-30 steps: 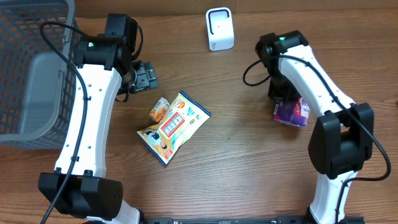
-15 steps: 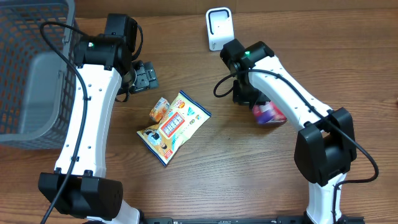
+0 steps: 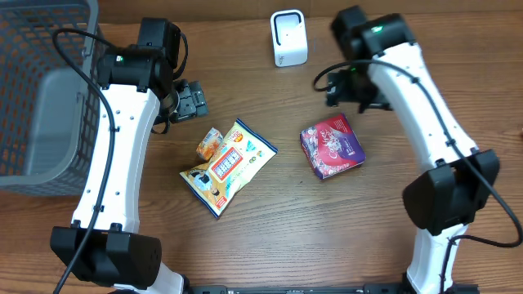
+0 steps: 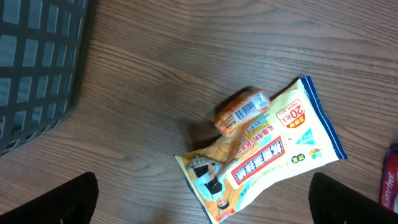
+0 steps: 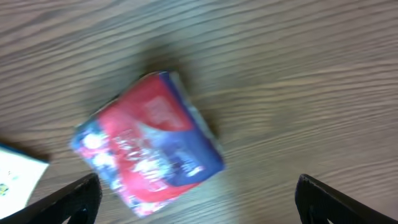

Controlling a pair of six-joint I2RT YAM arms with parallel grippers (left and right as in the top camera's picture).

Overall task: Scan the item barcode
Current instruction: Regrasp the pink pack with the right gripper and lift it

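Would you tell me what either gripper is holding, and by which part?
Nothing: the left gripper and right gripper are open; the red packet lies on the table.

The top camera looks straight down from high up. It sees the whole table, the basket, the bag and the red pack. The left wrist camera looks down from lower, over the bag and a corner of the basket; the red pack just peeks in at its right edge. The right wrist camera looks down from close by at the red pack, blurry, with a corner of the bag at its left edge.
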